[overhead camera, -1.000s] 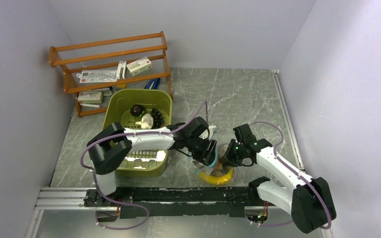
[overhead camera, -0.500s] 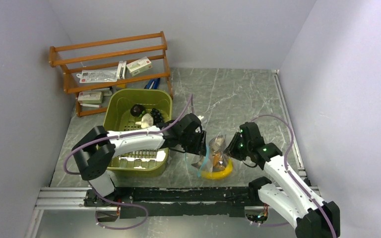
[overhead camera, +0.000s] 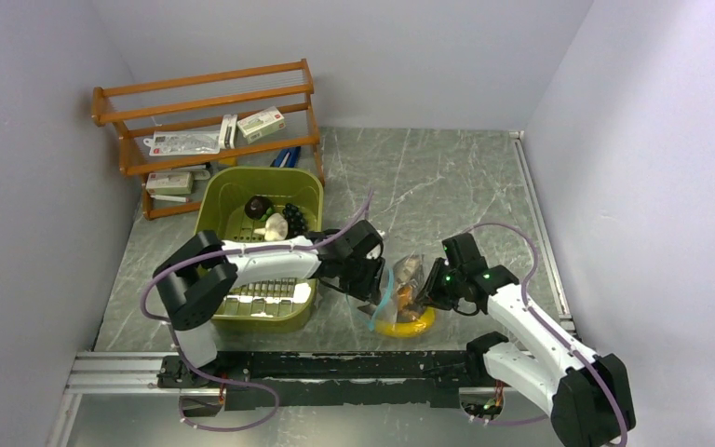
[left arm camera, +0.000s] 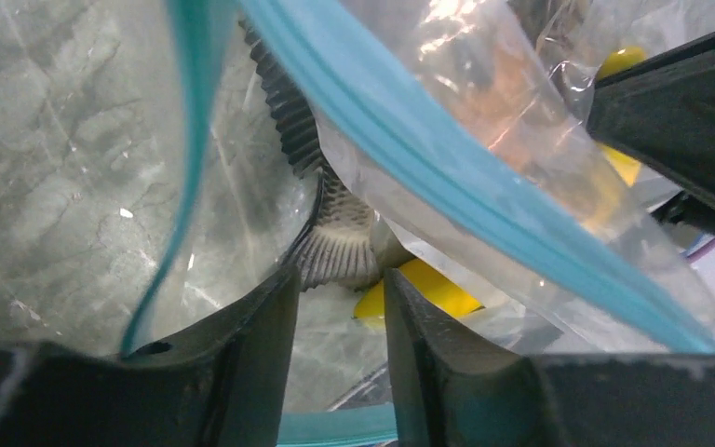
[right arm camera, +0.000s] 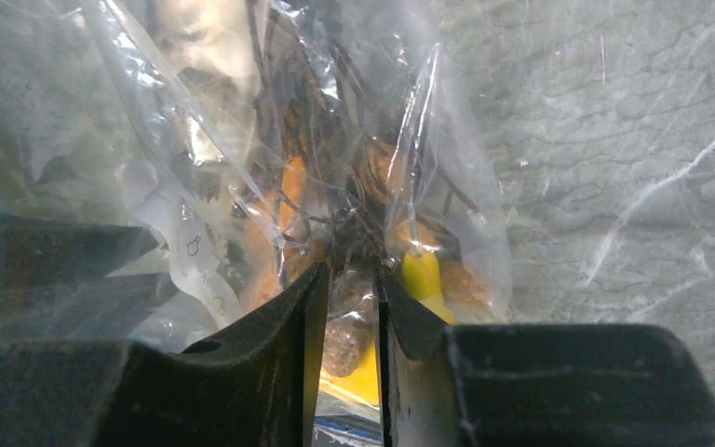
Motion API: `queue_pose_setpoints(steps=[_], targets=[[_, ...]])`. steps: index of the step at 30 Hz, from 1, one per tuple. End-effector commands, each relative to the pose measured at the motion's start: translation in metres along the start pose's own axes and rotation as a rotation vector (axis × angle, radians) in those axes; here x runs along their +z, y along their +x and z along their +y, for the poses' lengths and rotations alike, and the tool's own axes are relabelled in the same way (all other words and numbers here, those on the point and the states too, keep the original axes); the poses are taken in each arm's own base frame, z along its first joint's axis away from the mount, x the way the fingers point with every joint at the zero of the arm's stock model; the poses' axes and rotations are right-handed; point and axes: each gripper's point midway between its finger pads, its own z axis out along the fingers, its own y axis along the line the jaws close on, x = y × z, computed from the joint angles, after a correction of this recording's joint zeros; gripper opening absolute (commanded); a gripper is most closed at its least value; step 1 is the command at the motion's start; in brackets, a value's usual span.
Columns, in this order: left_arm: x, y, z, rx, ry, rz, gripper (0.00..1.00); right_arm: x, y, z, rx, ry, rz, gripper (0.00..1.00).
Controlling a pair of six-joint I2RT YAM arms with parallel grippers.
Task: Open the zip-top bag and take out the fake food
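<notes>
Grey marbled stone makes up the surface (overhead camera: 447, 186). In the top view the clear zip-top bag (overhead camera: 410, 277) stands on it just in front of the two arm bases, between the two tools and to the right of a green bin (overhead camera: 212, 200). A yellow banana (overhead camera: 406, 327) curves under the bag's near side. The left tool (overhead camera: 370, 279) reaches to the bag from the left and the right tool (overhead camera: 425, 294) meets it from the right. In the bin lie a brown round piece (overhead camera: 258, 205), a white garlic bulb and dark grapes (overhead camera: 295, 219). A wooden rack (overhead camera: 205, 93) stands at the far left against the wall.

In the left wrist view, the left tool's jaws stand a little apart, with a narrow gap between them. The teal zip strip (left arm camera: 447, 177) loops round both sides of them, so the tips sit at the bag's open mouth. The ribbed grey tail of the fish (left arm camera: 335, 237) lies just beyond the tips, with the banana behind it. I see nothing clamped between these jaws.

In the right wrist view, the right tool's jaws are nearly together, pinching a crumpled fold of the bag's clear film. Through the plastic show orange bits (right arm camera: 289, 196), the banana's yellow and something brown low between the jaws, too blurred to name. Bare surface lies to the right of the bag.
</notes>
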Motion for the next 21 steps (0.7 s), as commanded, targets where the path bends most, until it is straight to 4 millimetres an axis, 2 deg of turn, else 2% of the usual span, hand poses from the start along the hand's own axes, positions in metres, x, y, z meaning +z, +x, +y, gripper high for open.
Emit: queue_pose_setpoints(steps=[1, 4, 7, 9, 16, 19, 21], targets=[[0.006, 0.014, -0.003, 0.124, -0.006, 0.091, 0.53, -0.003, -0.009, 0.013, -0.041, -0.039, -0.019, 0.25], [0.011, 0.018, 0.004, 0.173, -0.096, 0.106, 0.60, -0.002, -0.010, 0.015, -0.041, -0.049, -0.014, 0.25], [0.017, 0.021, 0.007, 0.213, -0.151, 0.110, 0.63, -0.002, -0.008, 0.015, -0.035, -0.048, -0.009, 0.25], [0.022, 0.026, 0.019, 0.239, -0.237, 0.122, 0.63, -0.002, -0.009, 0.013, -0.031, -0.042, -0.015, 0.25], [0.027, 0.047, 0.047, 0.319, -0.430, 0.159, 0.55, -0.004, -0.009, 0.010, -0.029, -0.031, -0.028, 0.25], [0.022, 0.044, 0.053, 0.319, -0.485, 0.129, 0.44, -0.002, -0.009, 0.010, -0.028, -0.028, -0.022, 0.25], [0.016, 0.035, 0.049, 0.312, -0.489, 0.078, 0.41, 0.000, -0.007, 0.008, -0.025, -0.021, -0.015, 0.25]])
